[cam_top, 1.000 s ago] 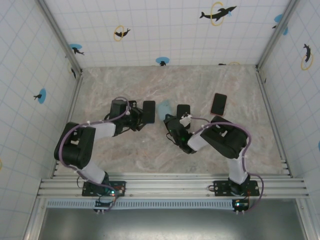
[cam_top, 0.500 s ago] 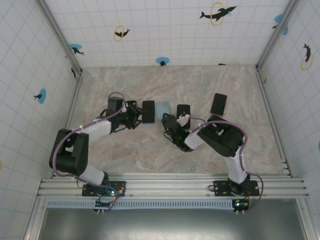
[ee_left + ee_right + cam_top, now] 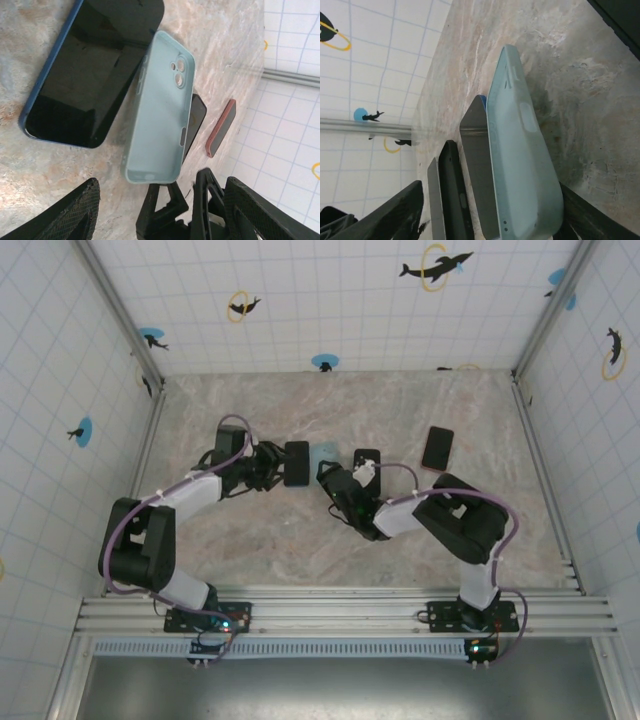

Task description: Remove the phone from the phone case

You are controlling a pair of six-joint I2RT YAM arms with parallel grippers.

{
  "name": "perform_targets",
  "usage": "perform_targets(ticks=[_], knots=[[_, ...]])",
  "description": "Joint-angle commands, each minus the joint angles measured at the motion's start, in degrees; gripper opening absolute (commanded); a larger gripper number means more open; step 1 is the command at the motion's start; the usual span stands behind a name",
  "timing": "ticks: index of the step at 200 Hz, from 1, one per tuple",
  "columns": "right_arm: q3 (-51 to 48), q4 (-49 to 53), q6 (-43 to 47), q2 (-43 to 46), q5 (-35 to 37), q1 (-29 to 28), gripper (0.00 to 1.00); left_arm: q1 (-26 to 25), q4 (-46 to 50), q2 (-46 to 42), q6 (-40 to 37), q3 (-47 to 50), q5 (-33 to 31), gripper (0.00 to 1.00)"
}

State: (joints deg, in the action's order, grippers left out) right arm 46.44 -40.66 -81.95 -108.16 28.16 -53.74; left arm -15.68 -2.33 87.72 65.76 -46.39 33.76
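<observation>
Gaping empty, left end effector (image 3: 272, 466) and right end effector (image 3: 328, 476) are flanking case (image 3: 325, 455); phone (image 3: 297, 462) lying at left's tips, spare phone (image 3: 367, 462) crowding right.

The top camera looks steeply down from above and behind the arm bases (image 3: 205, 618), taking in the whole marble table (image 3: 400, 400) and tiled walls (image 3: 300, 300) from afar. The left wrist camera sits low and close, facing rightwards across the pale blue phone case (image 3: 160, 120). The right wrist camera, nearer still and almost at table level, faces leftwards at that same case, which all three views share
</observation>
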Motion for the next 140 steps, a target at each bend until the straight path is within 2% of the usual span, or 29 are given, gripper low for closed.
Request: perform_targets(ticks=[1,70,140], knots=[[3.42,10.55,5.59,2.63,-0.37,-0.67,0.7,0.56,1.53,-1.11,-1.86,-1.55,1.21,0.67],[3.31,17.19,7.89,5.49,-3.2,-0.01,0.74,0.57,0.57,-0.78,-2.12,-1.15,2.51,0.67],[4.27,18.23,11.93,7.42,-4.8,2.02,0.76,0.57,1.54,-1.4,-3.04,-1.5,2.3,0.67]])
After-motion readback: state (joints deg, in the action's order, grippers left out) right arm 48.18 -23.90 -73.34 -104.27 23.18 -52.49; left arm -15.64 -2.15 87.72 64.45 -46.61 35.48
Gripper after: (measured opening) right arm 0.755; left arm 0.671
